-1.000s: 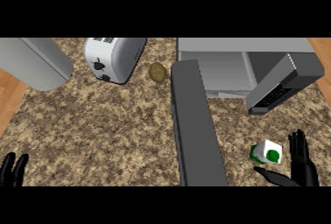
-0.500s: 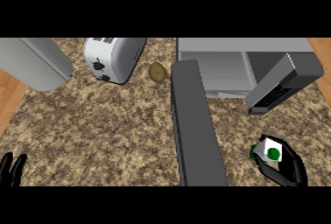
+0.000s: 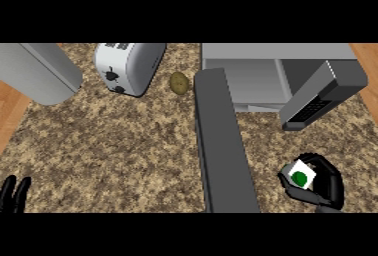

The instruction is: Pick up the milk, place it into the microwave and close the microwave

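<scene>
The milk (image 3: 301,174) is a small white carton with a green round mark, standing on the counter at the lower right. My right hand (image 3: 329,186) is curled round it, fingers over its top and right side, thumb below it. The microwave (image 3: 275,75) sits at the back right with its inside showing. Its long grey door (image 3: 223,150) swings out toward me, left of the milk. My left hand (image 3: 12,194) rests at the lower left edge, fingers up.
A white toaster (image 3: 128,65) stands at the back, with a brown potato (image 3: 179,82) beside it. A grey rounded container (image 3: 40,72) fills the back left corner. A dark panel (image 3: 321,97) juts out at the microwave's right.
My right hand's fingers, straight beside the milk a second ago, have curled round the carton. The left hand has stayed at the edge.
</scene>
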Motion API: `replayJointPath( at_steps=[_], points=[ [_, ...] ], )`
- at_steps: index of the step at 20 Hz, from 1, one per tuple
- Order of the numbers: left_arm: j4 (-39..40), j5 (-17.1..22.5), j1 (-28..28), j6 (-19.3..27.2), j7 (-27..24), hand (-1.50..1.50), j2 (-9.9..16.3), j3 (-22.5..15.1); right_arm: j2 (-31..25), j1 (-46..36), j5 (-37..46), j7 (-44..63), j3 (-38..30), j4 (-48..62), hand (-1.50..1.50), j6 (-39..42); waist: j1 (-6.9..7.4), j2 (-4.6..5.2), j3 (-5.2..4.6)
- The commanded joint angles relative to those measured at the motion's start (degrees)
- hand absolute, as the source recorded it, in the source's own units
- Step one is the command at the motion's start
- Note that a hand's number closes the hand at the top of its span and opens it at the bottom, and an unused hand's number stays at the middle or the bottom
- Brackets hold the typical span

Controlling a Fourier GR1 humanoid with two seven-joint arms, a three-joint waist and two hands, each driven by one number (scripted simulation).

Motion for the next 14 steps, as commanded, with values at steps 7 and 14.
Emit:
replayJointPath(
  at_steps=[7, 14],
  points=[
    [0.2, 0.99, 0.62, -1.39, -1.01, -1.5, -0.21, 0.81, -5.8, -8.07, 0.32, -0.04, 2.81, 3.26, 1.5, 10.04, 0.22, 0.01, 0.0],
    [-3.06, 2.51, 0.92, -0.33, 3.59, -1.5, 0.07, 1.13, -4.82, -2.98, -4.2, 9.85, 6.77, -12.94, 1.5, 15.46, -0.67, -0.22, -0.05]
  ],
)
